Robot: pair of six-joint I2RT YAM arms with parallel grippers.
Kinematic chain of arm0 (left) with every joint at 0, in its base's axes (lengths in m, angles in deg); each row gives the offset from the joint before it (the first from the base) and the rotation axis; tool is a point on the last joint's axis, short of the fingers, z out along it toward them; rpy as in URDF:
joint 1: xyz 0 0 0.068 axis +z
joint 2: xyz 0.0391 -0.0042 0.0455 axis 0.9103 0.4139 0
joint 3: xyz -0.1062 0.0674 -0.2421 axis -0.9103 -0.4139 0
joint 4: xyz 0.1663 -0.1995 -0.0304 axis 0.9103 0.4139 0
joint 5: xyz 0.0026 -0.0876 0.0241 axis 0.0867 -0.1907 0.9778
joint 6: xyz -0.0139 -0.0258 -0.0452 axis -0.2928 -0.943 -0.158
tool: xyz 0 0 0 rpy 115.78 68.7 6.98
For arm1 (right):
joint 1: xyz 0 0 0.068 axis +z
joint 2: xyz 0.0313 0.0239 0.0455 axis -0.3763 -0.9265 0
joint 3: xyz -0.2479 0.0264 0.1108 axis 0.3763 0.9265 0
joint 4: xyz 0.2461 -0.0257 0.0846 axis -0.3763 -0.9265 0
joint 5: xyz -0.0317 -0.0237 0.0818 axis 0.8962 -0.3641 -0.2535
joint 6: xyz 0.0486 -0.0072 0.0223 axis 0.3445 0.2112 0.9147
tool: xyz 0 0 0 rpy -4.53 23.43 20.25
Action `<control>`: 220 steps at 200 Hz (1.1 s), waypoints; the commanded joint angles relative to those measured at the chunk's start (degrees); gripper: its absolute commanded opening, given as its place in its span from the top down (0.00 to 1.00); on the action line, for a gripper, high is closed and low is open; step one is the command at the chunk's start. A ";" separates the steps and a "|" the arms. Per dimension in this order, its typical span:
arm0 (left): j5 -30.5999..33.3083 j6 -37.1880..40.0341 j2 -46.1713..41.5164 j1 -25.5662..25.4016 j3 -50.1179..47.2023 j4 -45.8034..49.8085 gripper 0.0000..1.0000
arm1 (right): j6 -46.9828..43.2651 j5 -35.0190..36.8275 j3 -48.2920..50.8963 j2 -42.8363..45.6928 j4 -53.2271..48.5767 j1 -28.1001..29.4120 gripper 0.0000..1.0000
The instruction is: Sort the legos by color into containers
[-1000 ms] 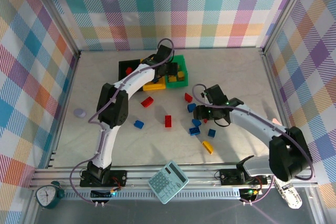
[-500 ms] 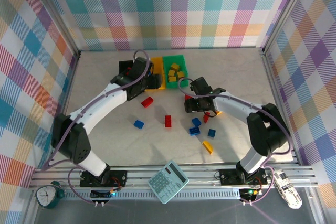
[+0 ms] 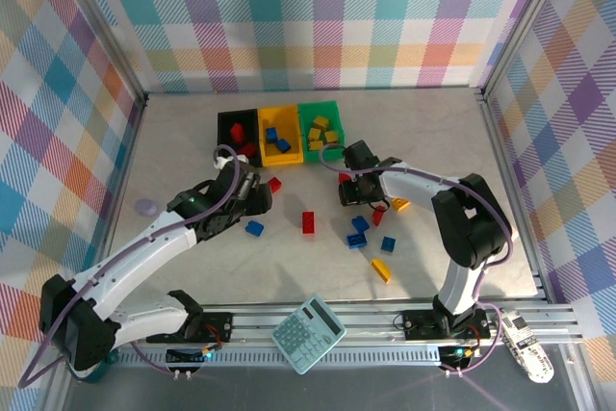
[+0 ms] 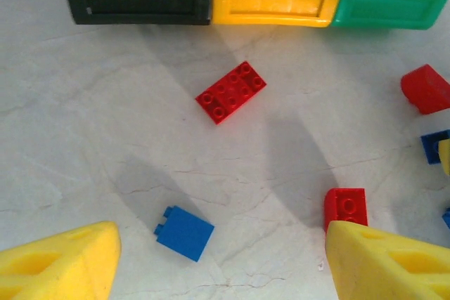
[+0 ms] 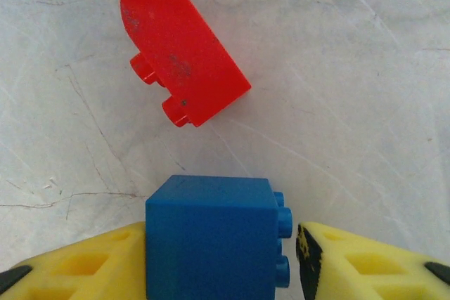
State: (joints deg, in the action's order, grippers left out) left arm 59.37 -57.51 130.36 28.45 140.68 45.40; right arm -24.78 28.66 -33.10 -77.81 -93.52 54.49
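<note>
1. One hand, the left hand [image 3: 252, 194], hangs well above the surface [image 3: 173, 141] at centre-left of the top view. Its fingers [image 4: 60, 265] are spread wide and grasp nothing. In its wrist view the small blue brick [image 4: 184, 233] lies close in front and the flat red brick [image 4: 230, 92] farther ahead, so I judge it is lining up a pick.
2. At upper centre the three containers stand side by side, touching. The black bin [image 3: 222, 132] holds red pieces, the yellow bin [image 3: 279, 159] holds blue ones, and the green bin [image 3: 320, 154] holds yellow ones. That pairing shows where each loose piece belongs.
3. Right of centre, the right hand [image 3: 348, 190] is still closing on a blue cube brick [image 5: 211, 244], with one pad flat against its side and the other at its studs. The brick has not yet left the surface. The curved red brick [image 5: 179, 43] lies just beyond it, apart. The blue cube likely belongs in the yellow bin.
4. Below and to the right, loose legos [image 3: 360, 225] in blue, red and yellow lie scattered, not yet sorted.
5. No writing can be read. The keys of the teal calculator [image 3: 308, 334] at bottom centre and the dial of the clock [image 3: 85, 358] at bottom left are too small, and the studs show no legible mark.
</note>
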 commanded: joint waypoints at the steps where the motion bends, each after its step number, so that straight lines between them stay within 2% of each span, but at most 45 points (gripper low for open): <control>1: 2.60 -1.89 -1.48 -0.43 -0.06 2.66 0.24 | -0.83 0.31 -1.69 -0.99 0.04 0.30 0.46; 60: 2.15 -1.30 0.14 -0.52 0.96 3.77 0.24 | -1.66 -1.23 -1.64 1.08 -0.57 0.31 0.59; 93: -0.11 -2.49 -0.51 -1.75 -0.56 4.14 0.24 | -1.95 -2.92 -1.78 4.69 -1.67 0.49 0.62; 128: 3.07 -5.27 -2.05 -4.03 -2.23 8.70 0.24 | -2.08 -4.77 -3.64 8.09 -2.24 1.08 0.63; 165: 2.63 -7.28 -5.79 -4.09 -5.16 8.74 0.24 | -3.10 -7.55 -11.36 6.08 -1.96 1.61 0.63; 220: 1.47 -7.68 -7.25 -4.21 -6.57 9.45 0.23 | -5.03 -11.48 -29.38 -6.00 -1.81 2.58 0.63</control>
State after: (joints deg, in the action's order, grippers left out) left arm 61.09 -64.22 124.76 24.89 135.98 53.95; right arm -28.08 20.35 -56.01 -78.46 -95.14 56.35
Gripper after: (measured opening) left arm 0.768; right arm 0.403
